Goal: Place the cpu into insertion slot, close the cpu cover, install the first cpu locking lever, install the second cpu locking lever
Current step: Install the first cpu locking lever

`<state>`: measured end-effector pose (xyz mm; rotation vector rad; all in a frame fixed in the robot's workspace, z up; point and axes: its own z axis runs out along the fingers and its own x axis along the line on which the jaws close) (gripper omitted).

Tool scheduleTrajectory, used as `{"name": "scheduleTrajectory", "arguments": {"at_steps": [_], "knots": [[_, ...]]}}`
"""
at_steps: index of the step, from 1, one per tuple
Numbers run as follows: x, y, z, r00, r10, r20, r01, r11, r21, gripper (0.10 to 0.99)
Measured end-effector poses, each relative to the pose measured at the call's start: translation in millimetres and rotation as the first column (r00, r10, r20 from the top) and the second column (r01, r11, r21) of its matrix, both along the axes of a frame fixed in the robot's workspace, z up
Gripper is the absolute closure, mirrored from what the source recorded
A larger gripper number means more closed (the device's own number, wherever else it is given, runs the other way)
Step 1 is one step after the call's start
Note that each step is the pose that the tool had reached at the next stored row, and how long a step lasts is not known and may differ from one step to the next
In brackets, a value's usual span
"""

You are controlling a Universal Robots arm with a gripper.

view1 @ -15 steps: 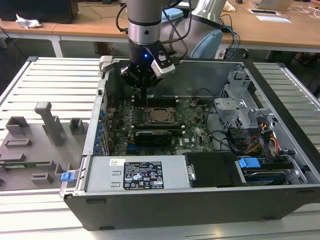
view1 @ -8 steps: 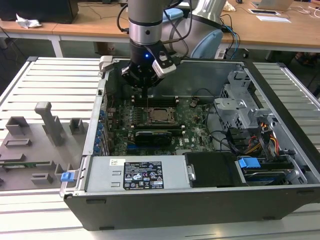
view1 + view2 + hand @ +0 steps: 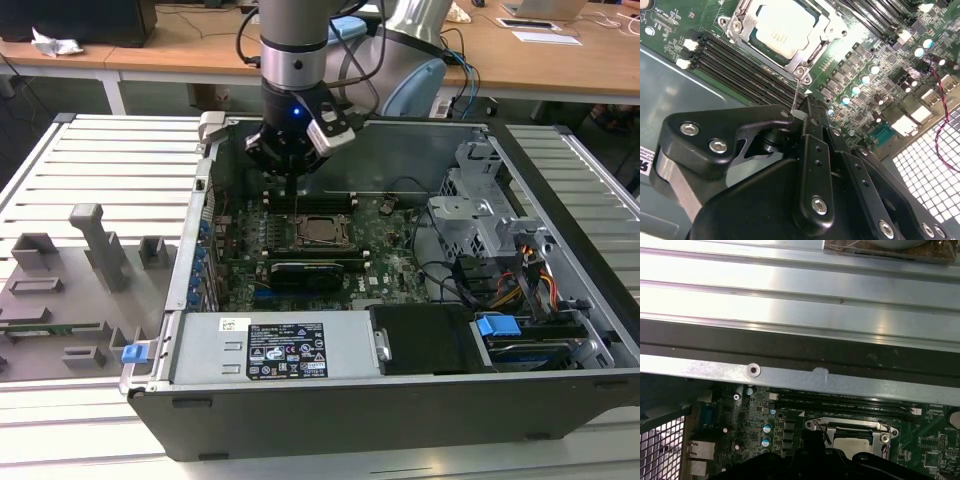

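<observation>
The cpu (image 3: 782, 27) lies flat in the insertion slot (image 3: 753, 36) on the green motherboard. Its silver top shows through the window of the cpu cover (image 3: 799, 62), which lies down over it. From the socket's corner a thin wire locking lever (image 3: 796, 92) rises to my gripper (image 3: 802, 114), whose black fingers are shut on the lever's end. In the exterior view the gripper (image 3: 297, 180) hangs just behind the socket (image 3: 320, 232), inside the open computer case. In the first wrist view the cpu (image 3: 852, 442) sits low, beneath the case's metal rail.
Long memory slots (image 3: 735, 65) run beside the socket. Capacitors (image 3: 855, 90) stand on its other side. A black card (image 3: 315, 270) lies in front of it, then the power supply (image 3: 270, 350). A drive cage (image 3: 470, 210) with cables is at the exterior view's right, and grey fixtures (image 3: 80, 270) at its left.
</observation>
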<state>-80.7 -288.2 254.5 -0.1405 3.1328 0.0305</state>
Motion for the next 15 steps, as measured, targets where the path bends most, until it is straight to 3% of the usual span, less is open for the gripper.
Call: {"name": "scheduleTrajectory", "arguments": {"at_steps": [15], "knots": [[5.1, 0.0, -0.3, 1.0, 0.0, 0.0, 0.0, 1.0, 0.0, 0.98]]}}
